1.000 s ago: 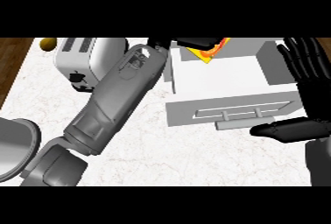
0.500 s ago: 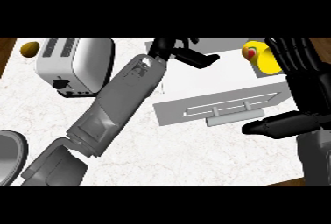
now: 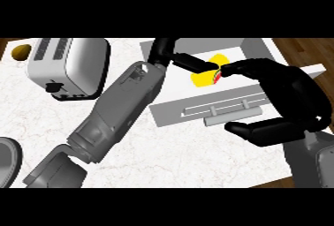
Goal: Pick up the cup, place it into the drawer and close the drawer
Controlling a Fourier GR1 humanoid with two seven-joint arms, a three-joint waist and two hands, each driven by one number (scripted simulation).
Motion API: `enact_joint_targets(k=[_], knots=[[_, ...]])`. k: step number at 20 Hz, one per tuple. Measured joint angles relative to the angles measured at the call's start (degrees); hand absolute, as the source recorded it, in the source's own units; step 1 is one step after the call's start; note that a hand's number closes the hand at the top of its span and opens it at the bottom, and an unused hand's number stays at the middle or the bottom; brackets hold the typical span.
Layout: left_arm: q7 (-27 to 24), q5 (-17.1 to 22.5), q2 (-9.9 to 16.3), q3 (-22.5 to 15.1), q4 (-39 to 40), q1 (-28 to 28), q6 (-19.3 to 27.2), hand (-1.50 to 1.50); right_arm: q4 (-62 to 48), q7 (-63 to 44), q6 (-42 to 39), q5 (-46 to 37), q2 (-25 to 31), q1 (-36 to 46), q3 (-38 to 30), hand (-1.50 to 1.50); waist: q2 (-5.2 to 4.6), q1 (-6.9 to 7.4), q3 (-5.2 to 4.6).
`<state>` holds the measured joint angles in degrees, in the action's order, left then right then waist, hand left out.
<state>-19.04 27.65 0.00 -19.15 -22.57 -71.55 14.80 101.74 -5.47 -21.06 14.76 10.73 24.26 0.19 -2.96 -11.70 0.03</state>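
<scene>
We record a white marble counter (image 3: 195,150) with faint grey veining filling most of the head view. We take the open drawer (image 3: 215,103) as our landmark. It is a pale grey box with a flat front panel and a bar handle (image 3: 228,115) on that panel, lying toward the right half of the counter.

Cup (image 3: 209,73): yellow, with a red patch on the side facing the right hand, sitting inside the drawer's cavity, behind the front panel.

Left hand (image 3: 177,56): at the far-left corner of the drawer, at the end of a long grey forearm (image 3: 117,114) that crosses the counter diagonally from the lower left. Its dark fingers (image 3: 194,64) extend straight toward the cup, with the tips past its left edge. We cannot tell whether they touch it.

Right hand (image 3: 290,95): over the right side of the drawer. Its fingers (image 3: 248,67) arch over toward the cup's red patch, while the thumb (image 3: 267,131) lies just in front of the drawer handle. The digits are spread in a wide curve and enclose nothing. Contact with the cup is unclear.

Surroundings: a white-and-chrome toaster (image 3: 68,66) stands well left of the drawer. A yellow object (image 3: 20,52) lies beyond the toaster at the counter's far-left corner. A grey rounded rim (image 3: 6,163) shows at the left edge. Wooden flooring (image 3: 306,48) is visible right of the drawer, past the counter's edge.
</scene>
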Motion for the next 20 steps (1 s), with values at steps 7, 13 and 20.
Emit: enact_joint_targets(k=[7, 13, 20], knots=[[-6.1, 6.5, 0.0, 1.7, -2.3, -0.1, 1.6, -1.5, -0.9, -3.9, -11.5, 2.1, 5.7, -1.2, 6.2, 1.5, 0.76, 1.88, -0.04], [-8.7, 9.1, 0.0, 2.6, -0.8, -0.4, 2.9, -1.5, 0.5, -5.4, -14.3, -8.1, 11.5, -4.1, 10.0, -1.5, 1.62, 5.27, 0.0], [-12.1, 11.0, 0.0, 4.0, -1.2, 2.0, 1.8, -1.5, -5.9, 0.2, -7.1, -27.4, 10.5, -7.5, 15.8, -1.5, 2.19, 9.66, 0.02]])
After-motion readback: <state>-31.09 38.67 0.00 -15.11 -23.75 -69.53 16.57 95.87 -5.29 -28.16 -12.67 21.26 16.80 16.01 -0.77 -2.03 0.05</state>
